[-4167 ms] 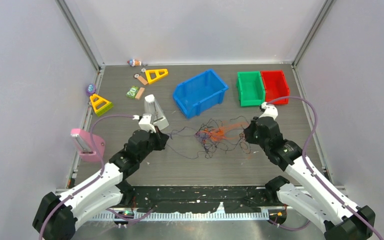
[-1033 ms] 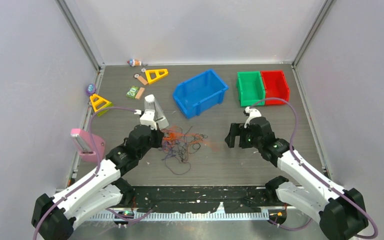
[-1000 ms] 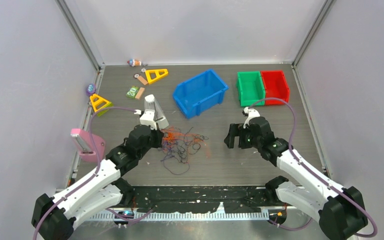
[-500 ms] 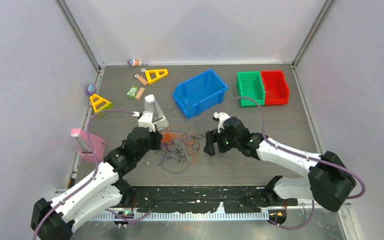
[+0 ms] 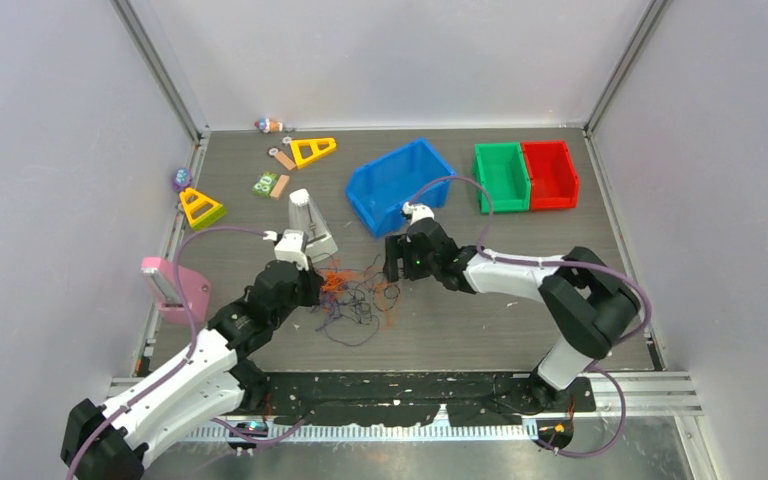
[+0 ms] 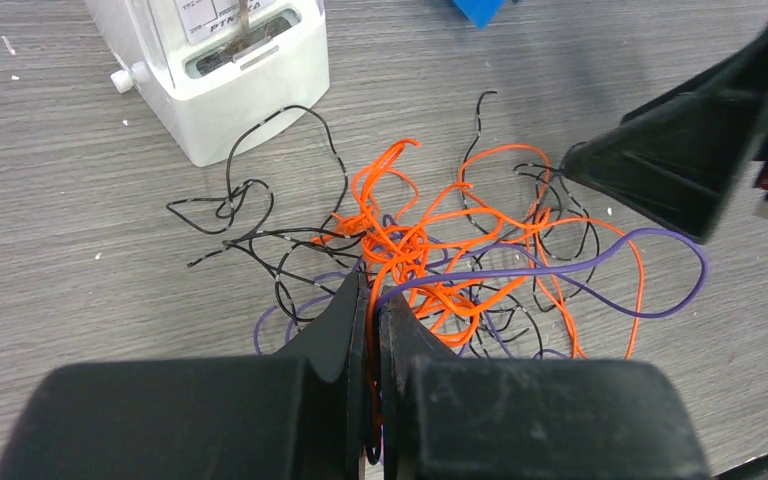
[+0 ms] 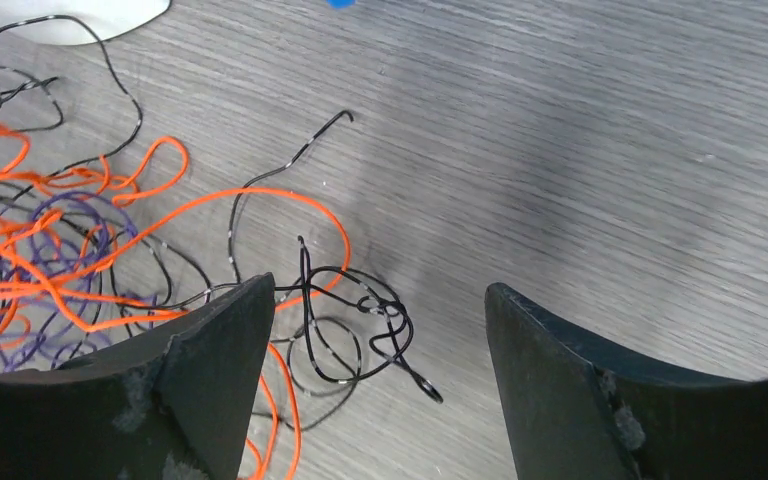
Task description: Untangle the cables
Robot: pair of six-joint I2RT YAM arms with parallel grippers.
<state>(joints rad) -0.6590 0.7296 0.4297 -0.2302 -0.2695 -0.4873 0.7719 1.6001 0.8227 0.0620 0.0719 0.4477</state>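
The cables (image 5: 360, 295) lie as a loose tangle of orange, black and purple strands on the grey table, between the two grippers. My left gripper (image 5: 312, 288) is at the tangle's left edge. In the left wrist view the left gripper (image 6: 370, 285) is shut, with orange and purple strands of the cables (image 6: 430, 250) pinched between its jaws. My right gripper (image 5: 393, 272) is low at the tangle's right edge. In the right wrist view the right gripper (image 7: 380, 295) stands open, with a black loop (image 7: 360, 330) of the cables on the table between its fingers, untouched.
A white box-shaped device (image 5: 307, 225) stands just behind the left gripper, touching the tangle's far-left strands. A blue bin (image 5: 400, 185) sits right behind the right gripper, with a green bin (image 5: 501, 177) and a red bin (image 5: 550, 172) further right. Yellow triangles (image 5: 201, 208) and a pink holder (image 5: 172, 290) are at the left.
The right arm has swung left across the table to the tangle's right edge, its jaws narrowing a little. The left gripper stays shut on the cables and has barely moved.
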